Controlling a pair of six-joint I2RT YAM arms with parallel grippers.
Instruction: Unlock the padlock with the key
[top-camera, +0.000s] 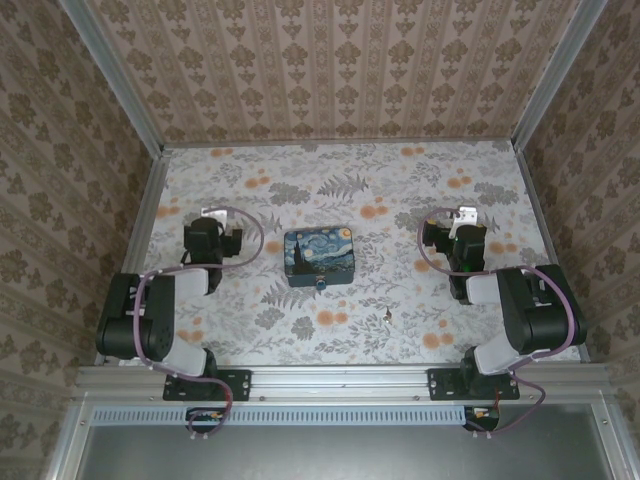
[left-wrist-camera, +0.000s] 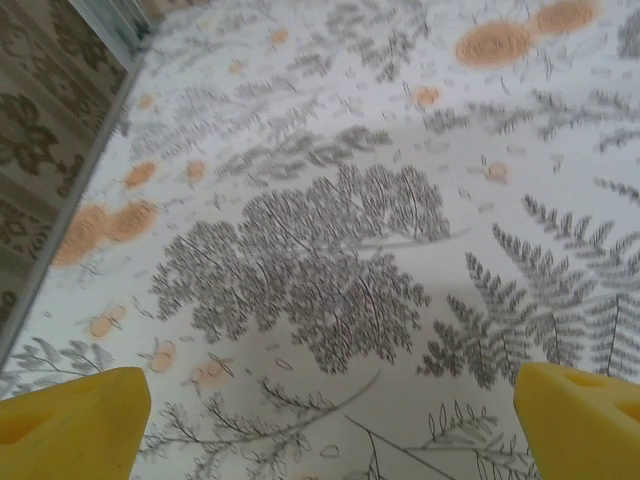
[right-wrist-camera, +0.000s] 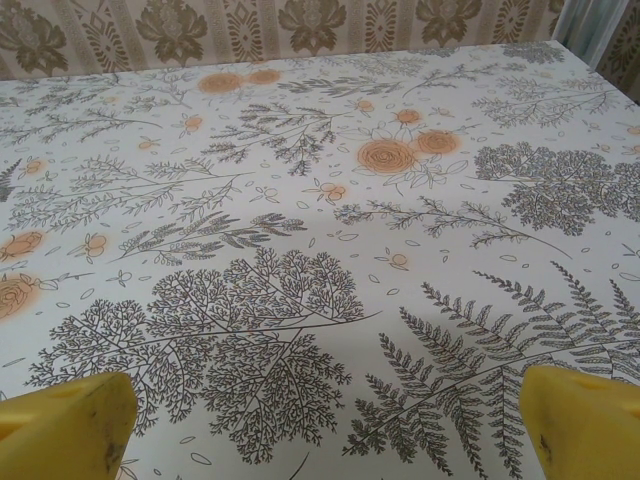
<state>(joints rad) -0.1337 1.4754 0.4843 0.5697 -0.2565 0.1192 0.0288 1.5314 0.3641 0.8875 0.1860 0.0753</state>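
Top external view: the tin (top-camera: 320, 255) sits in the middle of the table (top-camera: 400, 180), so I say where things are from it.
Padlock: the padlock (top-camera: 321, 285) is a tiny blue thing right up against the tin's near edge. It is too small for me to tell if it is locked.
Key: the key (top-camera: 387, 316) is a tiny dark speck lying on the table. It is nearer to me than the tin and off to its right, apart from both the tin and the padlock.
Left gripper (top-camera: 214, 214): it is left of the tin, well apart. In my left wrist view the yellow fingertips (left-wrist-camera: 70, 420) are spread wide and hold nothing.
Right gripper (top-camera: 463, 216): it is right of the tin, well apart. Its yellow fingertips (right-wrist-camera: 60, 425) are spread wide too, and hold nothing.
Done so far: nothing, I think. The key is not picked up and not in the padlock.
Left to do: pick up the key, push it into the padlock, and turn it.
My guess: the right gripper is the closer one to the key.
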